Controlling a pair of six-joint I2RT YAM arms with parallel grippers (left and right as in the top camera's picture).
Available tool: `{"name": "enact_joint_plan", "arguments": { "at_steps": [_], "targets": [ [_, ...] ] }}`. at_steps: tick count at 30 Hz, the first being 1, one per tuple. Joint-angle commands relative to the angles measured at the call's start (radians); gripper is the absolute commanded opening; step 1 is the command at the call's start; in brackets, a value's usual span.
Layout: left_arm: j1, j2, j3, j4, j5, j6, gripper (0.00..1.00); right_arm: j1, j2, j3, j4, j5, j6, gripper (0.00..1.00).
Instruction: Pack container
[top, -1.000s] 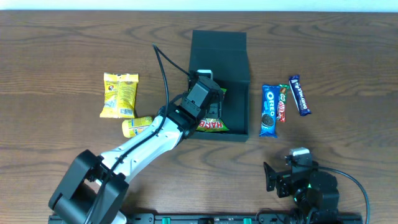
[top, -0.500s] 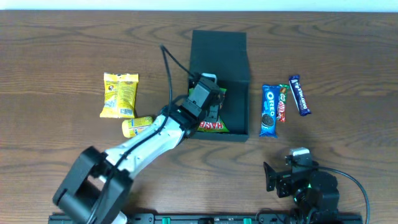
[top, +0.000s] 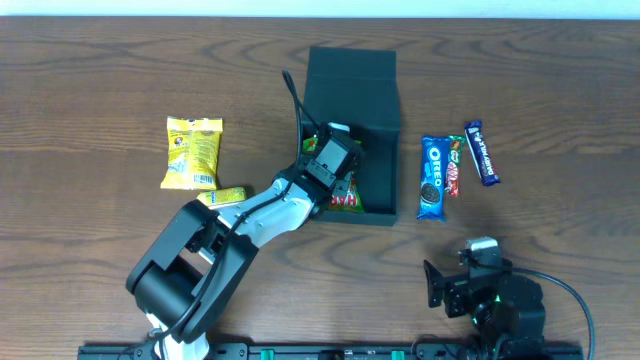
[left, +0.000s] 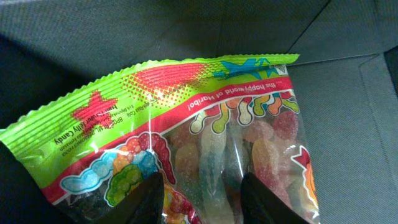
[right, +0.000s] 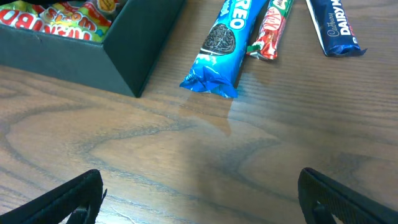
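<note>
Dark teal and matte, the container (top: 352, 70) stands mid-table with its flap lid thrown open at the far end. I judge it light and stiff-walled, not slippery. A side wall or the near rim is the place to hold it, not the lid, which would likely swing on its hinge.

Inside lies one Haribo gummy bag (left: 205, 124), soft and crinkly. The left gripper (left: 202, 186) is down in the box, its fingers partly open at the bag's film.

Outside to the right lie an Oreo packet (top: 432, 178), a red-and-green bar (top: 453, 168) and a Dairy Milk bar (top: 481, 152). Two yellow packets (top: 192, 152) lie to the left.

The right gripper (right: 199, 180) is parked at the near edge, spread wide, holding nothing.
</note>
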Motion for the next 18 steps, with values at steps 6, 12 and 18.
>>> {"name": "enact_joint_plan", "arguments": {
  "at_steps": [6, 12, 18],
  "targets": [
    [-0.002, 0.019, -0.005, 0.031, -0.01, 0.109, 0.54, -0.005, -0.006, -0.011, -0.009, 0.025, -0.012, 0.99],
    [-0.019, -0.111, -0.005, 0.06, 0.011, 0.164, 0.57, -0.005, -0.006, -0.011, -0.006, 0.028, -0.013, 0.99],
    [-0.019, -0.303, -0.005, 0.027, 0.012, 0.163, 0.62, -0.005, -0.006, -0.011, 0.255, -0.076, 0.074, 0.99]
  ]
}}
